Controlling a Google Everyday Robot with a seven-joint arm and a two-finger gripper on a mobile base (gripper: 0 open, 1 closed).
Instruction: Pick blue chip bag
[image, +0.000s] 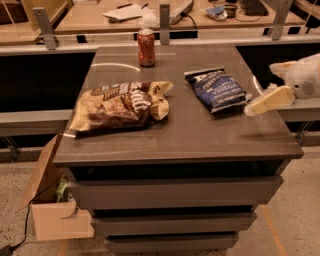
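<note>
The blue chip bag (216, 89) lies flat on the right half of the grey table top (190, 135). It is dark navy with white lettering. My gripper (267, 101) comes in from the right edge of the view. Its pale tip is just right of the bag's lower right corner, above the table's right side. It holds nothing that I can see.
A larger brown-and-tan bag (117, 106) lies on the left half of the table. A red soda can (146, 47) stands upright at the back middle. An open cardboard box (52, 200) sits on the floor at the left. Desks with clutter stand behind a rail.
</note>
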